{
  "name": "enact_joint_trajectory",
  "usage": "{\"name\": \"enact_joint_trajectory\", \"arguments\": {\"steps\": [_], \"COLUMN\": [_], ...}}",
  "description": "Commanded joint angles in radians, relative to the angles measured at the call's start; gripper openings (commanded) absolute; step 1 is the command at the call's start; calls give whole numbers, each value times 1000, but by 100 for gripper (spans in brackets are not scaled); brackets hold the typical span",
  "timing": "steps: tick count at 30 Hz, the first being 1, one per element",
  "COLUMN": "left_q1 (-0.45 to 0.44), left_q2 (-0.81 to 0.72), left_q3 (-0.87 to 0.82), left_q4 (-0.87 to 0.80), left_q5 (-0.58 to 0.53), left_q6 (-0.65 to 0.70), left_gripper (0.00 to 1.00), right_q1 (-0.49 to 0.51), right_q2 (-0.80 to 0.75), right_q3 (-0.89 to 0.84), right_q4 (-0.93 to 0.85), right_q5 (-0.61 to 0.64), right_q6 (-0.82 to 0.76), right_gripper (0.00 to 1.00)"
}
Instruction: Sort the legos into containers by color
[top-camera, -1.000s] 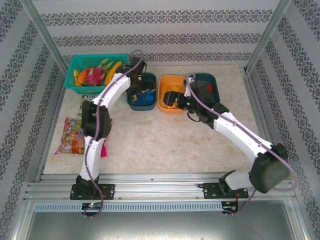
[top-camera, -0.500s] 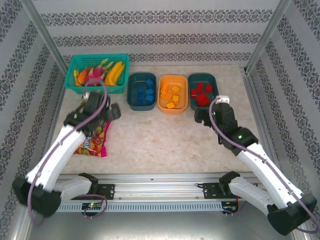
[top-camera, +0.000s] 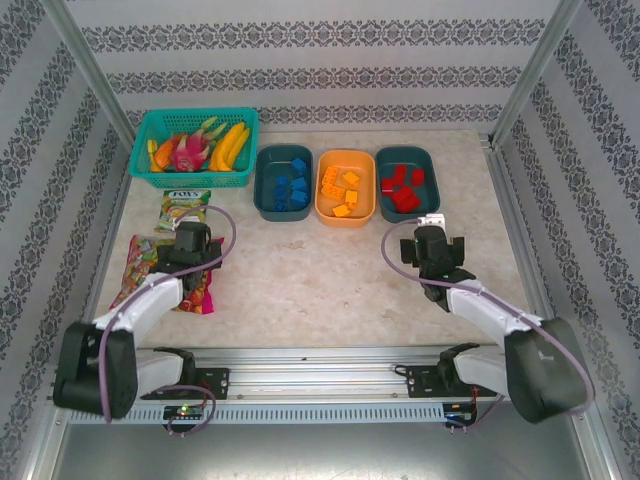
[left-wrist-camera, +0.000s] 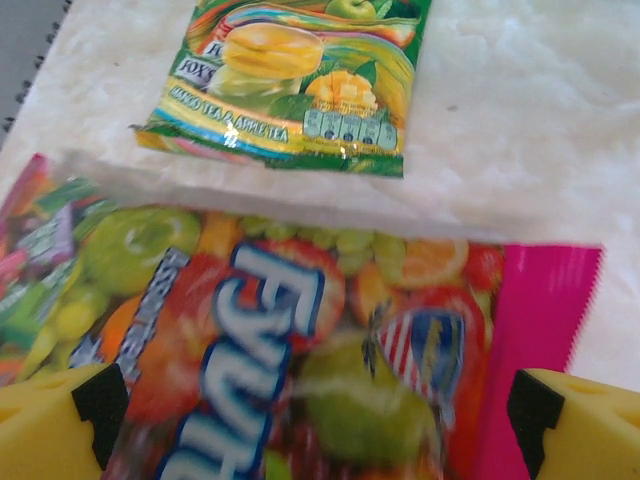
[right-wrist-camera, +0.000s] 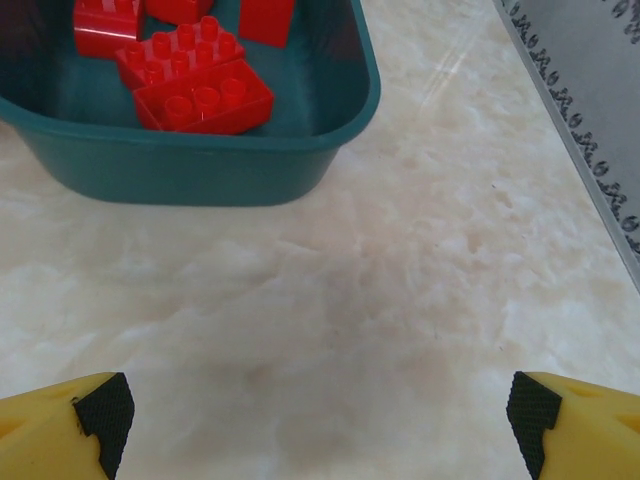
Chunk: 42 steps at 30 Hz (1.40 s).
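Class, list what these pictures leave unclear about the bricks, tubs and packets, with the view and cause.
Blue legos, top view: too small and piled to count.
Teal tub of red legos, right wrist view: cut off by top and left edges.
Pink-edged sweets packet, left wrist view: blurred, cut by the bottom edge.

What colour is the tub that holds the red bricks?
Dark teal. The tub shows best in the right wrist view.
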Motion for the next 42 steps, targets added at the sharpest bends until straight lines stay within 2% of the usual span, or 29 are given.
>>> {"name": "enact_joint_trajectory", "arguments": {"steps": [1, 7, 12, 16, 20, 21, 23, 42], "left_q1": [38, 104, 125, 124, 124, 118, 109, 99], "left_q2": [108, 285, 318, 264, 327, 312, 322, 321], "left_q3": [13, 71, 71, -97, -187, -169, -160, -145], "left_q4": [301, 475, 529, 789, 1010, 945, 947, 912], "left_q5": [97, 206, 289, 329, 289, 288, 271, 259], "left_q6": [59, 57, 80, 94, 82, 86, 93, 104], "left_gripper": [100, 100, 100, 100, 100, 100, 100, 100], "right_q1": [-32, -96, -150, -214, -247, -247, -247, -242], "right_q2": [72, 176, 211, 253, 327, 325, 297, 311], "right_q3": [19, 59, 55, -38, -92, -92, -74, -59], "right_q4": [200, 338, 422, 644, 833, 830, 738, 731], "right_q5": [-62, -171, -267, -352, -361, -358, -354, -348], "right_q6": [-43, -67, -102, -68, -28, -26, -26, -32], "right_gripper": [98, 98, 98, 98, 98, 98, 98, 98]}}
